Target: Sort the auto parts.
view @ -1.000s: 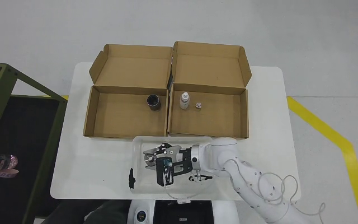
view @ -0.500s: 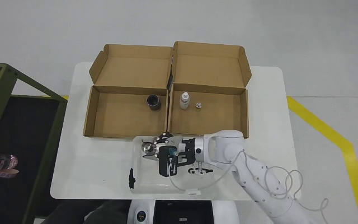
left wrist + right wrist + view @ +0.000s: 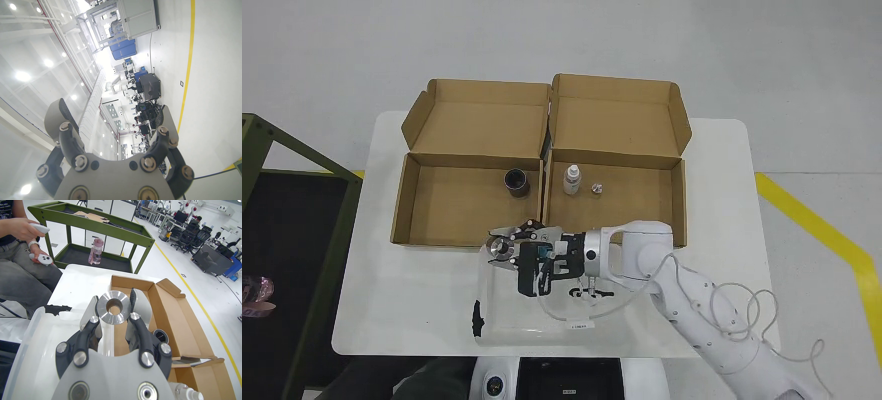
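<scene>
While the left gripper (image 3: pixel 112 104) faces the hall with its fingers spread wide, the right gripper (image 3: pixel 114 298) hangs over the far rim of the clear plastic bin (image 3: pixel 28 332). Its two fingers pinch a steel ring (image 3: pixel 111 318) by the outer edge. Just beyond, the left cardboard box (image 3: pixel 170 313) holds a black cylinder (image 3: pixel 160 336). The right cardboard box (image 3: pixel 678 200) holds a white bottle (image 3: pixel 571 180) and a small part (image 3: pixel 595 187).
</scene>
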### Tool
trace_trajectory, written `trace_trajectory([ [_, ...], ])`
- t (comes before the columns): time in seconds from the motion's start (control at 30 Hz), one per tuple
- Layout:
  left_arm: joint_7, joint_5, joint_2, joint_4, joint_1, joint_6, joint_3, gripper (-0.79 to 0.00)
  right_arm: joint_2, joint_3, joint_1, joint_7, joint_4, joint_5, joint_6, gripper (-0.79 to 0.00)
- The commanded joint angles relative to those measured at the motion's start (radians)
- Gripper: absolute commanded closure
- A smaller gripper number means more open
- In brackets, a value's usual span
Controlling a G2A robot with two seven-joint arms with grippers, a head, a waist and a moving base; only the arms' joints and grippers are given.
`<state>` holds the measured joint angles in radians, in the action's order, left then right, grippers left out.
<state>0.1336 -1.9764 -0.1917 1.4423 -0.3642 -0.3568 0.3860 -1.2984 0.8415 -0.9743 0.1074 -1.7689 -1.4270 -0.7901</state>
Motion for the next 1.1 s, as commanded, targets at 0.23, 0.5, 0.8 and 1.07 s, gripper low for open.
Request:
trace_trajectory([
  [0.23, 0.000, 0.000, 0.000, 0.000, 0.000, 0.000, 0.000, -0.785, -0.019, -0.032, 0.065, -0.003, 0.090, 0.017, 0.039, 0.000],
  [0.5, 0.000, 0.000, 0.000, 0.000, 0.000, 0.000, 0.000, -0.785, -0.041, -0.069, 0.138, 0.049, 0.184, 0.030, 0.062, 0.000],
  [0.8, 0.000, 0.000, 0.000, 0.000, 0.000, 0.000, 0.000, -0.785, -0.074, -0.116, 0.224, 0.151, 0.281, 0.070, 0.095, 0.000],
  [1.07, 0.000, 0.000, 0.000, 0.000, 0.000, 0.000, 0.000, -0.785, -0.106, -0.166, 0.291, 0.222, 0.383, 0.077, 0.119, 0.000],
])
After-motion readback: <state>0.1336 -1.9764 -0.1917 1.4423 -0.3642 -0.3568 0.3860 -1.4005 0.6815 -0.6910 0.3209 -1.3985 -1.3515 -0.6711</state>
